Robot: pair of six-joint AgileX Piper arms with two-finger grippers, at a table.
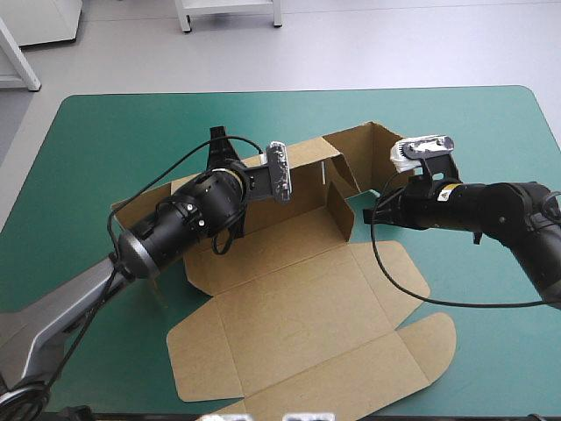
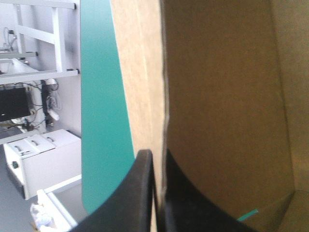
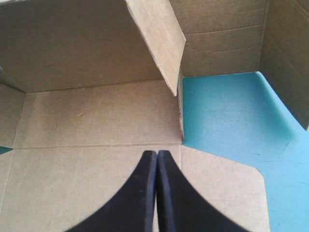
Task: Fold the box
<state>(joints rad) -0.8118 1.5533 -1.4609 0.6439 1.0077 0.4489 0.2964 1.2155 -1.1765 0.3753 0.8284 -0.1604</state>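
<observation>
Left fingers (image 2: pixel 140 193): pinched almost together on an upright wall of the box (image 1: pixel 298 289), board edge straight up between them. Right fingers (image 3: pixel 140 193): pressed into one point, nothing held, over the box floor, aimed at the inner crease, just beside a side flap (image 3: pixel 159 43) leaning inward.

Risks, by judgement:
- Thin grip close to the wall's edge. Likely slip-out on any twist, with the wall dropping flat.
- Nothing pinning the base. Risks dragging the whole sheet across the counter (image 1: pixel 105 149) on a pull from the left, instead of bending the crease.
- Closed tip against a half-raised flap: risks pushing it the wrong way or denting the board rather than tucking it.
- Lid panel loose and flat, so free to swing if the base shifts.

Box position: mid-counter, lid panel flat toward the near edge, far walls partly raised. Left grip on the far-left wall. Right tip near the far-right corner, above the floor panel. Cannot tell whether touching the board there.
</observation>
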